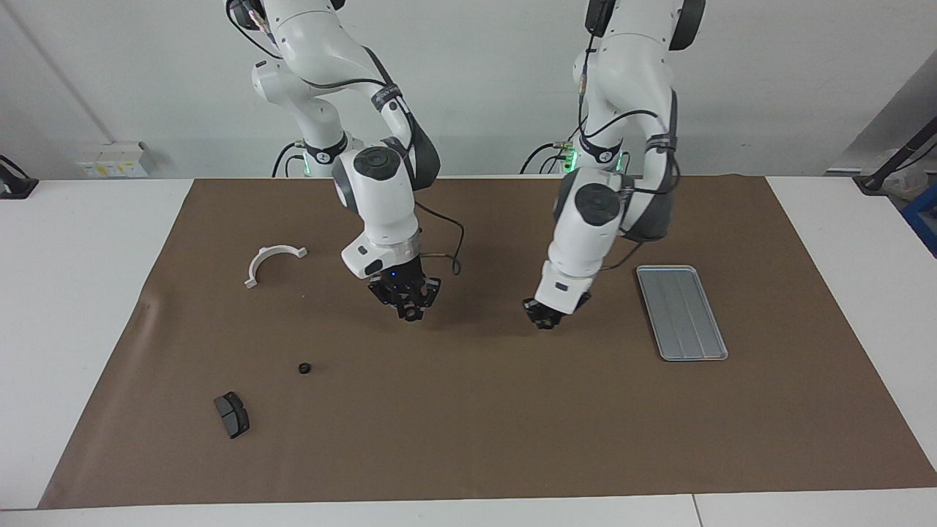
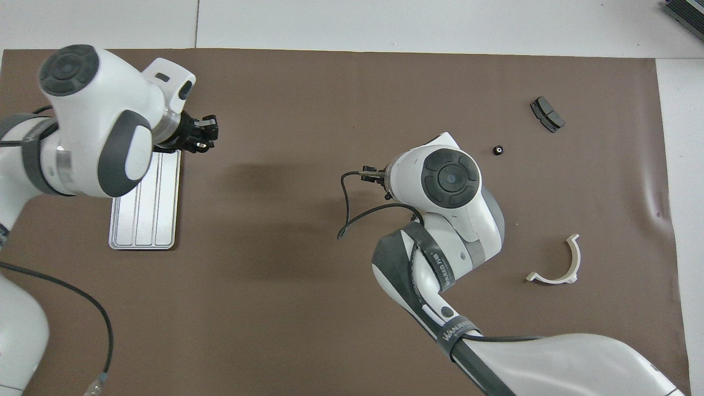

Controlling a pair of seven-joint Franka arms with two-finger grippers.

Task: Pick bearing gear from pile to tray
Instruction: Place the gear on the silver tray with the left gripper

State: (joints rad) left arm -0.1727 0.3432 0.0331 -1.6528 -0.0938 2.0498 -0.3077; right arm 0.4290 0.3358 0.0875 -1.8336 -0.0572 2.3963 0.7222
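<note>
Okay, per item.
left pincer (image 1: pixel 543 320): raised over brown paper mat (image 1: pixel 512 424), near grooved silver-grey metal tray (image 1: pixel 681 312); spread or pressed together, cannot tell
right pincer (image 1: pixel 411 313): raised over mid mat; grip cannot tell
small black round gear (image 1: pixel 305 368): loose on mat, right arm's end, between dark grey curved pad (image 1: pixel 232 414) and white half-ring bracket (image 1: pixel 272 262)
tray: lies flat on mat, left arm's end
writing: white letters on right arm's strap, unreadable

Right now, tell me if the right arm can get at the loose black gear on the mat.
Probably yes: the gear lies alone on bare mat toward the right arm's end, and the right claw hangs over the mat close by, nothing between.
</note>
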